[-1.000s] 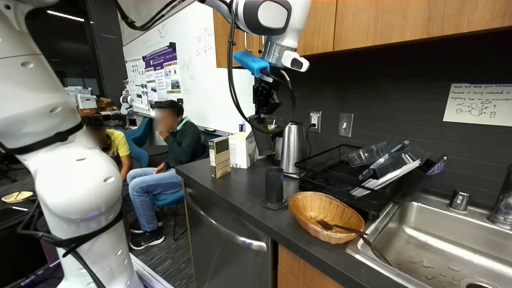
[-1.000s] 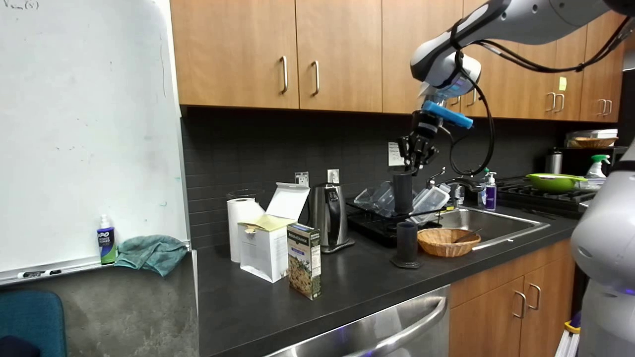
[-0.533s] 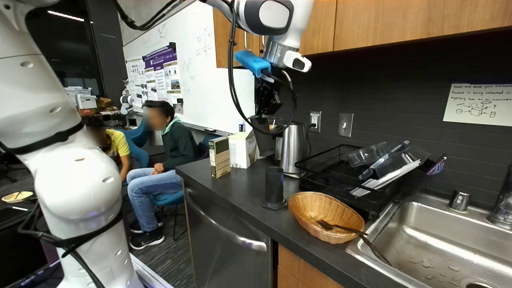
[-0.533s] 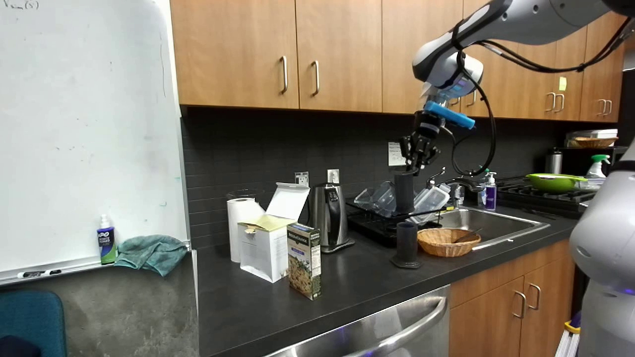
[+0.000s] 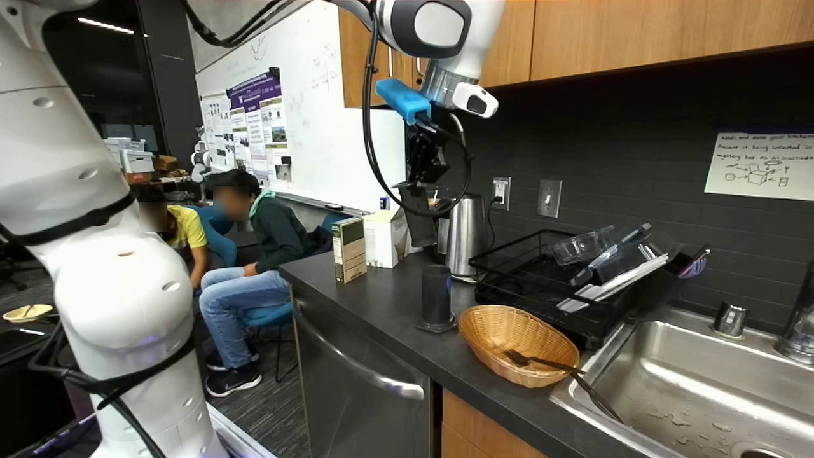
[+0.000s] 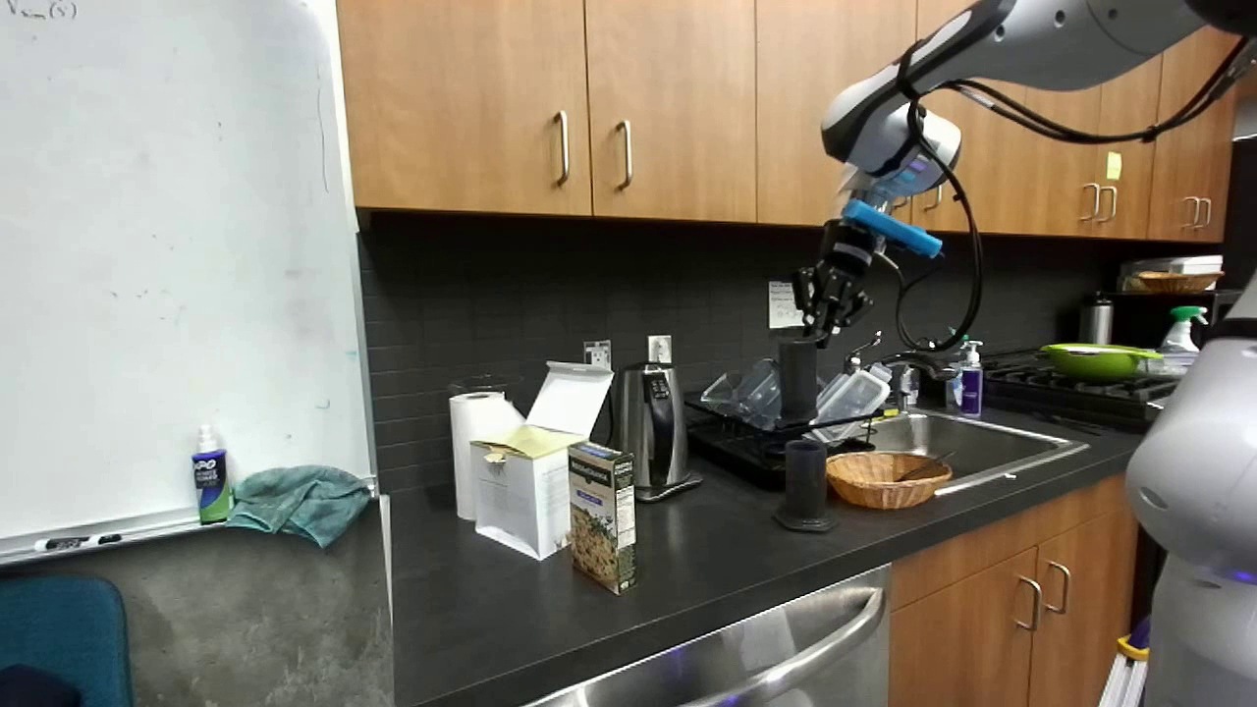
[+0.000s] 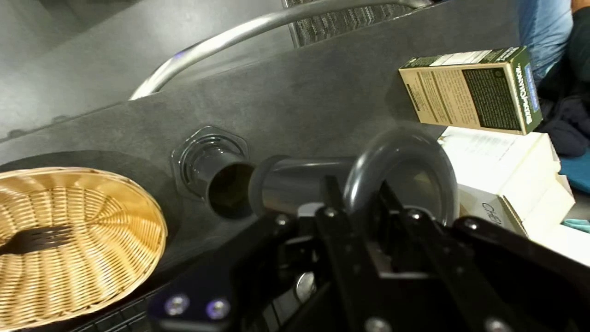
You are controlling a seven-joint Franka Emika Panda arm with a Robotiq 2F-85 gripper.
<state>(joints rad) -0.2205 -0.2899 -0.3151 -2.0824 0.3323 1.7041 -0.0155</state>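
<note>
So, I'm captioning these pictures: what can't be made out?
Held tube: its contact with the gripper, blurred in the wrist view.
Standing tube: its inner bottom, lost in shadow in the wrist view.
Kettle: its contents, hidden by its walls in both exterior views.
Wall note: its line ends, cut off by an exterior view's right edge.

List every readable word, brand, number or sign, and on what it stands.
"EXPO": whiteboard-cleaner bottle
"SEEDS OF CHANGE": food carton
"CHEF", last letter uncertain: white box
"is being collected in", "mystery box as an": handwritten note, rest unclear
Too small or blurred: carton fine print, kettle panel, posters, whiteboard writing, dispenser label
</note>
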